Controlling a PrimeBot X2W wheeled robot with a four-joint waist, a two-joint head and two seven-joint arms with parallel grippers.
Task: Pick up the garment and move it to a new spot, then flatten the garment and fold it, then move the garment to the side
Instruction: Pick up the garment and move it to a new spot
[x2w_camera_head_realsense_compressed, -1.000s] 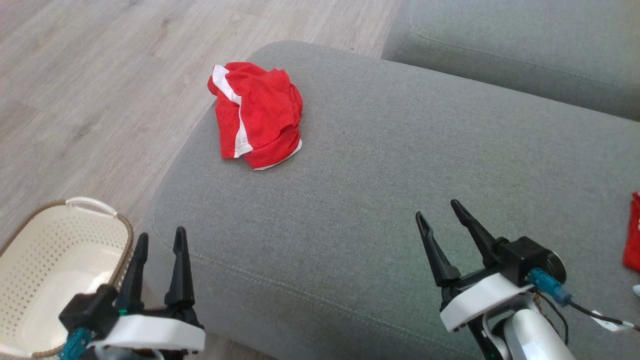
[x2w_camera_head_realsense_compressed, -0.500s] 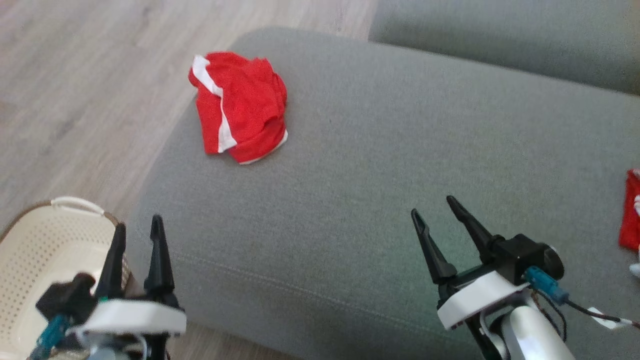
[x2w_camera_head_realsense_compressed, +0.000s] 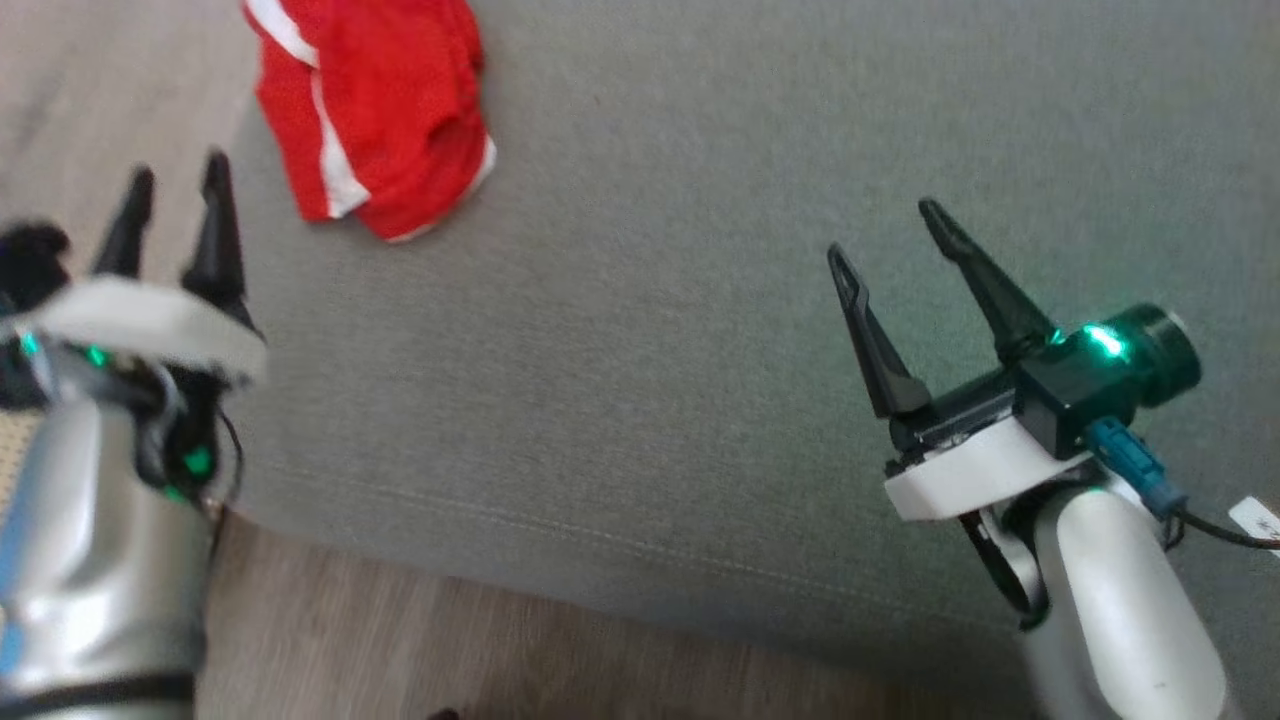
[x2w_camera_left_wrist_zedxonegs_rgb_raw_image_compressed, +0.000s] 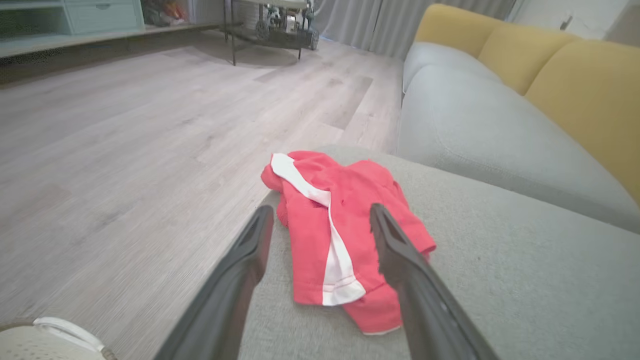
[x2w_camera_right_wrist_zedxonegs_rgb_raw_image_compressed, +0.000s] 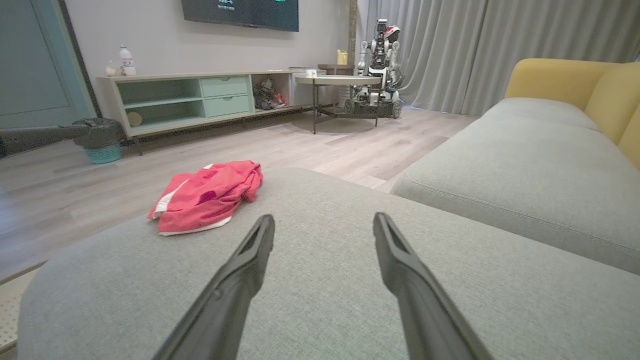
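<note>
The garment (x2w_camera_head_realsense_compressed: 375, 110) is a crumpled red piece with white stripes, lying near the far left corner of a grey ottoman cushion (x2w_camera_head_realsense_compressed: 680, 330). It also shows in the left wrist view, garment (x2w_camera_left_wrist_zedxonegs_rgb_raw_image_compressed: 345, 235), and in the right wrist view, garment (x2w_camera_right_wrist_zedxonegs_rgb_raw_image_compressed: 207, 196). My left gripper (x2w_camera_head_realsense_compressed: 172, 180) hovers at the cushion's left edge, a little short of the garment, open and empty. My right gripper (x2w_camera_head_realsense_compressed: 885, 228) stands open and empty over the middle right of the cushion, well away from the garment.
Wood floor (x2w_camera_head_realsense_compressed: 480, 650) runs along the cushion's near edge and left side. A grey sofa seat with yellow backrests (x2w_camera_right_wrist_zedxonegs_rgb_raw_image_compressed: 545, 150) lies beyond the ottoman. A basket's white handle (x2w_camera_left_wrist_zedxonegs_rgb_raw_image_compressed: 65, 330) shows at the lower left. A low cabinet, table and another robot (x2w_camera_right_wrist_zedxonegs_rgb_raw_image_compressed: 377, 65) stand far off.
The head camera has tilted down and nearer, so the whole picture shifted. Both grippers stand higher in the view, the left one closer to the garment. Both stay open.
</note>
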